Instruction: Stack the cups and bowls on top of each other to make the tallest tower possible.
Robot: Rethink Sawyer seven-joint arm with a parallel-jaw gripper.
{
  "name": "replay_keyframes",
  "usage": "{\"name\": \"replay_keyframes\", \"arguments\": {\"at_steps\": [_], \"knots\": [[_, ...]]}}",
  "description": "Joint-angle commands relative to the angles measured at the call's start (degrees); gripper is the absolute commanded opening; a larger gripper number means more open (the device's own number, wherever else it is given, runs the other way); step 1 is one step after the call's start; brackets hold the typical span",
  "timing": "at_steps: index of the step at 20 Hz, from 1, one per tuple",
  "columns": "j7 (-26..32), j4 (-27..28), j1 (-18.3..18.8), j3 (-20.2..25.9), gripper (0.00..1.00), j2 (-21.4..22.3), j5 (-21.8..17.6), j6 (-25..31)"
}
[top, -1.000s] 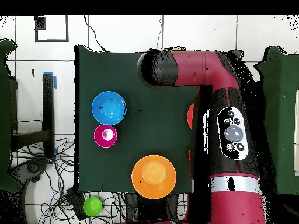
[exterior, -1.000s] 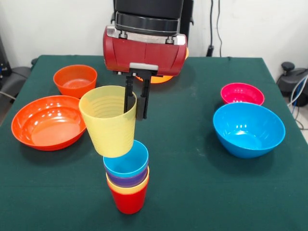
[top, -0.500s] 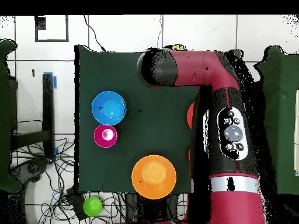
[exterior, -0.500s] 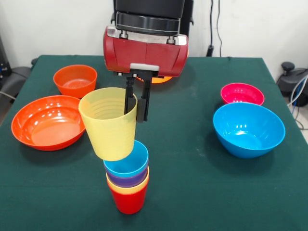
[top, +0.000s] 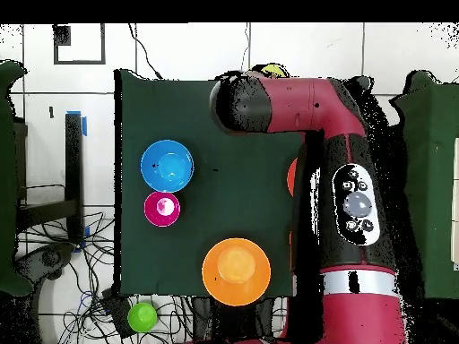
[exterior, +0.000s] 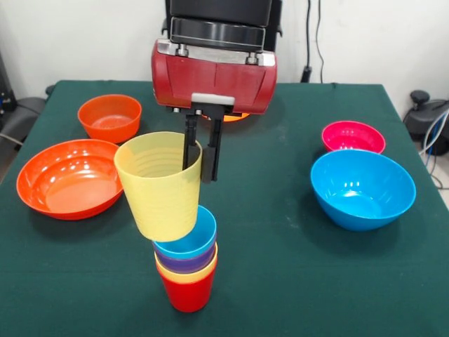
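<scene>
My gripper (exterior: 198, 167) is shut on the rim of a pale yellow cup (exterior: 160, 186), one finger inside it and one outside. The cup hangs tilted, its base just above and left of the tower's top. The tower is a nest of cups: red (exterior: 186, 295) as base, then yellow-orange (exterior: 184, 275), purple (exterior: 186, 265) and blue (exterior: 191, 239). In the overhead view the arm (top: 305, 98) hides the tower and most of the cup.
On the green table (exterior: 295, 267) stand a small orange bowl (exterior: 109, 116), a wide shallow orange bowl (exterior: 69, 177), a magenta bowl (exterior: 353, 136) and a large blue bowl (exterior: 362, 187). A yellow-orange bowl (top: 236, 270) sits near the robot's base.
The gripper and the pale yellow cup have moved slightly towards the front camera. The tower and the bowls have not moved.
</scene>
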State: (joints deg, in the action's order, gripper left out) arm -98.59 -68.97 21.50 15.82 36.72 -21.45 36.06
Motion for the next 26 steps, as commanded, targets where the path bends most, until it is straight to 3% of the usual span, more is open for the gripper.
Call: {"name": "replay_keyframes", "arguments": {"at_steps": [1,13,26], "knots": [[0.19,-6.01,-1.67,2.74,0.00,-2.13,-1.14,-1.52],[-1.53,-6.62,-1.94,2.25,0.00,-2.26,0.10,-0.55],[-1.76,-7.13,-2.24,2.24,0.00,-2.66,-0.90,-3.29]]}}
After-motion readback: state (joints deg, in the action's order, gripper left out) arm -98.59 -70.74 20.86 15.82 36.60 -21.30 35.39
